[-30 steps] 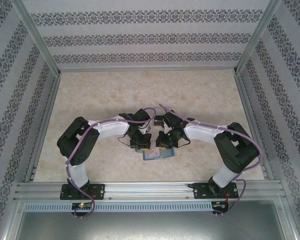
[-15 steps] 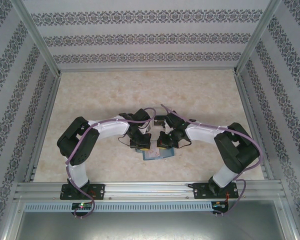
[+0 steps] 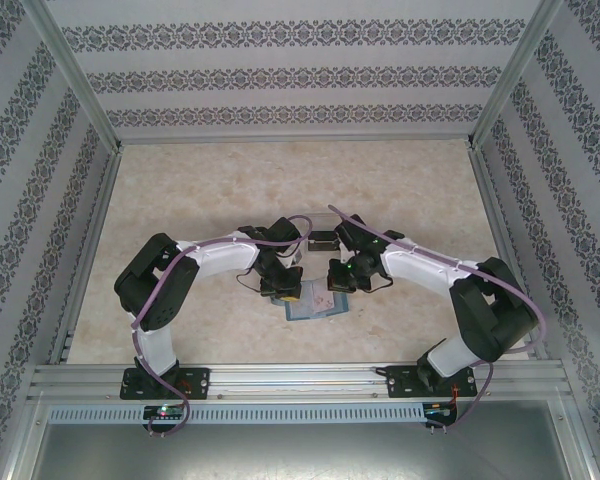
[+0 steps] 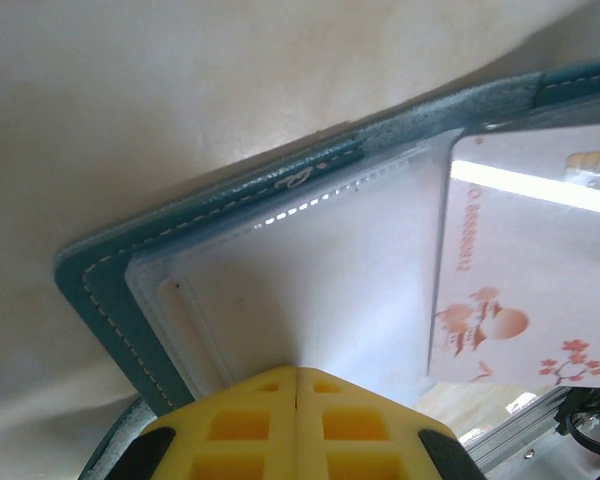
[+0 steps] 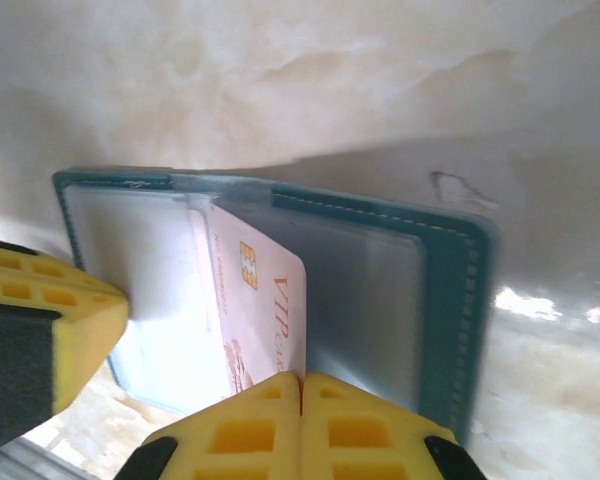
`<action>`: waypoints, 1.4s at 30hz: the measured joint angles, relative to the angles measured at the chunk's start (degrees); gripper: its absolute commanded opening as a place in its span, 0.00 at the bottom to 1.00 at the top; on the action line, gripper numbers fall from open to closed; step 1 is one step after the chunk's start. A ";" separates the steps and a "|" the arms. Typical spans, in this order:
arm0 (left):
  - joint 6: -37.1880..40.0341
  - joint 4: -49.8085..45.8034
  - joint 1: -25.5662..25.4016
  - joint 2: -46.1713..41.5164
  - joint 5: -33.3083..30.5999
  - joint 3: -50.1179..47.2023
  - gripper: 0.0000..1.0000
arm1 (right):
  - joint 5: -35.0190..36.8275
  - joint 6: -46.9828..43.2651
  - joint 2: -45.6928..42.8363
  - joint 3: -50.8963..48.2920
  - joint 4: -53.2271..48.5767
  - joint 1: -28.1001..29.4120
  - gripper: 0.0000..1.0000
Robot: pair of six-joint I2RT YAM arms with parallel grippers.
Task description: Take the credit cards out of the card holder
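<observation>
Right jaws drew outward, clamped on credit card [image 5: 265, 300] edge; left jaws pinch card holder [image 5: 452, 320] rim.

The holder [image 3: 315, 310] lies open on the worktop [image 3: 230, 190], near its front edge. The left gripper [image 3: 286, 292] is at its left side, the right gripper [image 3: 338, 286] at its right. A card [image 5: 265, 300] sticks out of the holder's middle, toward the right jaws.

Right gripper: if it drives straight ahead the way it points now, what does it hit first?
The credit card: the right gripper is shut right at its near edge, seemingly pinching it, with the card holder behind.
</observation>
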 measured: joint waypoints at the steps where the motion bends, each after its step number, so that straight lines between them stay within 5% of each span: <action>1: 0.00 0.00 0.00 0.00 0.00 0.00 0.00 | 0.74 -0.33 0.00 0.37 -0.83 0.00 0.00; 11: 0.02 0.02 0.00 0.00 0.07 0.00 0.00 | 2.64 -1.05 0.00 1.64 -3.28 1.20 0.01; 25: 0.04 0.02 0.00 0.00 0.13 0.00 0.00 | 1.31 2.43 1.60 3.04 -1.49 4.57 0.17; 42: 0.07 0.07 0.00 0.00 0.13 0.00 0.00 | 1.31 3.93 1.09 3.41 -2.89 5.05 0.13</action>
